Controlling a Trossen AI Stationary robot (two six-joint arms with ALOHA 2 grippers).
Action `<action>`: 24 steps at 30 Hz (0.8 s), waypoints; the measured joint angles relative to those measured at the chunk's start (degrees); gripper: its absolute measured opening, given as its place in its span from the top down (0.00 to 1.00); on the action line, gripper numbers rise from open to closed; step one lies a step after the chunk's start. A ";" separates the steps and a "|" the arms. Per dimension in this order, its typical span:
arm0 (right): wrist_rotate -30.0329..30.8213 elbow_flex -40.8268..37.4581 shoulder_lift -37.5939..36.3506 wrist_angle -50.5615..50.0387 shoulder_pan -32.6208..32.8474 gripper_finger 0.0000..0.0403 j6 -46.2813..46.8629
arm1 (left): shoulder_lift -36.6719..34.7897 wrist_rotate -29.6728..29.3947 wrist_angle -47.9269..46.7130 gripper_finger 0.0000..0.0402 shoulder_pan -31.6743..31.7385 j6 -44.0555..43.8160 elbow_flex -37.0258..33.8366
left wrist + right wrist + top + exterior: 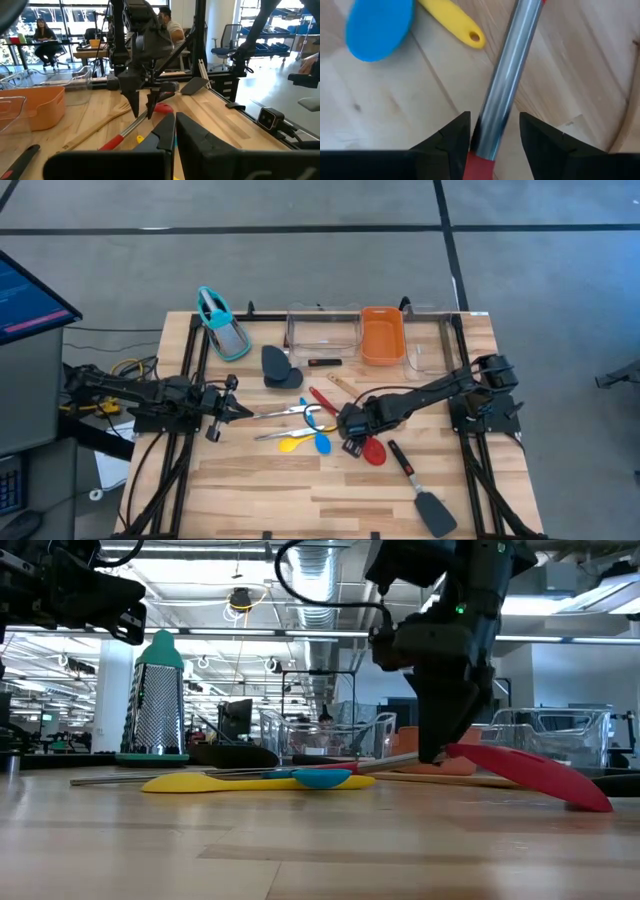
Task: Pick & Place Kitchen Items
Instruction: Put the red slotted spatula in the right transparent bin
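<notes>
The red steel-handled spoon (345, 420) lies flat on the wooden table, its red bowl (375, 450) toward the near edge. My right gripper (492, 117) points down over it, open, one finger on each side of the steel handle (512, 60). Beside it lie a yellow spoon (293, 443), a blue spoon (322, 443), silver tongs (288, 412) and a wooden slotted spoon (345, 387). A black spatula (420, 485) lies near the front right. My left gripper (243, 411) waits shut and level at the table's left, holding nothing. My right gripper straddles the spoon's steel handle (492, 125) just beside the red neck, from above, fingers across it. One finger (457, 132) looks to lie against the handle's side. Bare table shows between the handle and the other finger (540, 137). The spoon rests on the table.
At the far edge stand a teal-handled grater (225, 330), a dark grey scoop (278, 367), a clear tray (322, 330), an orange tub (382, 335) and another clear tray (432, 350). Bare wood lies at the near left (260, 490).
</notes>
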 joint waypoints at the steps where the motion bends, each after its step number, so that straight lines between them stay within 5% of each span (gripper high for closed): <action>1: 0.00 -0.01 0.34 -0.19 0.00 0.60 -0.03 | 0.00 0.00 0.00 0.99 0.00 0.00 0.00; 9: -0.18 0.02 3.19 1.65 0.05 0.66 -0.19 | 0.24 0.00 0.00 0.99 0.00 0.00 0.00; 16: -0.01 -0.01 3.10 1.54 0.04 0.86 -0.21 | 1.47 0.00 -0.13 0.99 0.00 0.00 0.00; 24: 0.00 0.00 3.10 1.14 0.04 0.88 -0.34 | 1.84 -0.01 0.03 0.99 0.00 0.00 0.00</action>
